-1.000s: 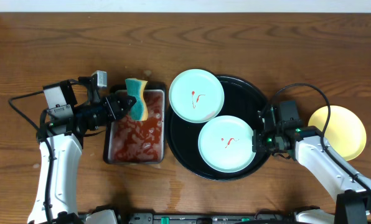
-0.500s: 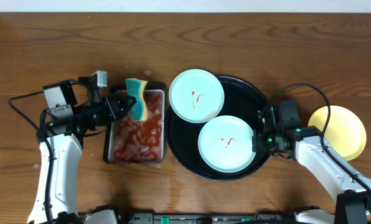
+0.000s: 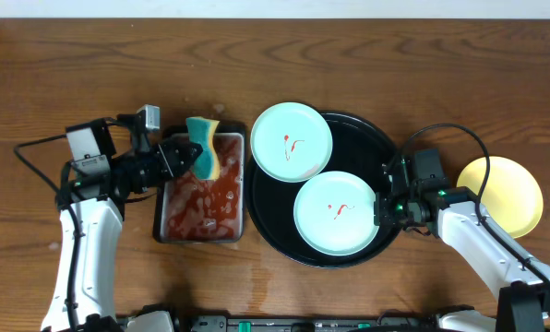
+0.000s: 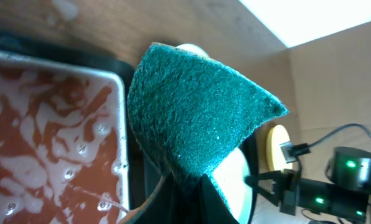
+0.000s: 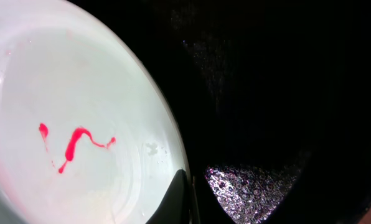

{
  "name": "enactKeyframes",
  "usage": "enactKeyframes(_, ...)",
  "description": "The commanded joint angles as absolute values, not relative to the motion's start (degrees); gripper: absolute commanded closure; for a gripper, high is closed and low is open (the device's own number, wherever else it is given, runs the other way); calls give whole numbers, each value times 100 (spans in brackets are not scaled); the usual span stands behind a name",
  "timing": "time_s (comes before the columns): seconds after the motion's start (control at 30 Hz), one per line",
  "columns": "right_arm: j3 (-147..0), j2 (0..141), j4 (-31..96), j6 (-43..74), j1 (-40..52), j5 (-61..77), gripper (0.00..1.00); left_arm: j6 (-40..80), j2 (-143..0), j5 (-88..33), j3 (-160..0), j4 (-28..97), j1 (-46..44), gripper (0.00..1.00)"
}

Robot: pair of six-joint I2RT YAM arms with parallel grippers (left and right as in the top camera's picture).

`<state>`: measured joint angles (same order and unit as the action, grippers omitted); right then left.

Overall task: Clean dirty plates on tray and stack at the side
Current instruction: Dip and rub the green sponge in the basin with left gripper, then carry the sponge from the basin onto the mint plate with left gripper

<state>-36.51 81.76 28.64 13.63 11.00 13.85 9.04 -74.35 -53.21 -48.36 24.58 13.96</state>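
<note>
Two pale mint plates with red smears lie on the black tray (image 3: 372, 148): one (image 3: 292, 141) at the upper left over the rim, one (image 3: 338, 213) at the lower middle. The yellow plate (image 3: 502, 195) rests on the wood at the right. My left gripper (image 3: 185, 157) is shut on a teal and yellow sponge (image 3: 203, 146) above the metal sauce tray; the sponge (image 4: 192, 118) is in the middle of the left wrist view. My right gripper (image 3: 382, 209) is shut on the right rim of the lower mint plate (image 5: 79, 137).
A small rectangular metal tray (image 3: 202, 199) with red sauce sits left of the black tray. Cables loop near both arms. The table's far edge meets a pale wall at the top.
</note>
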Motion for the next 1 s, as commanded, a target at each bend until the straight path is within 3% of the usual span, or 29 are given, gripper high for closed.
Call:
enactKeyframes(0.0,-3610,8213,2847,1409,1135,1330,99,1155,-7373,-4261,-4746,2565,1098,93)
enactKeyframes(0.2,-3610,8213,2849,1409,1135,1330,99,2088,-7481,-1243,-4709,2821,244,92)
enactKeyframes(0.3,-3610,8213,2849,1409,1135,1330,99,2091,-7570,-567,-4709,2840,-167,93)
enactKeyframes(0.57,-3610,8213,2849,1409,1135,1330,99,2088,-7721,242,-4709,2842,-794,93)
enactKeyframes(0.97,-3610,8213,2849,1411,1135,1332,99,1979,-7721,62,-5640,3839,-1059,93)
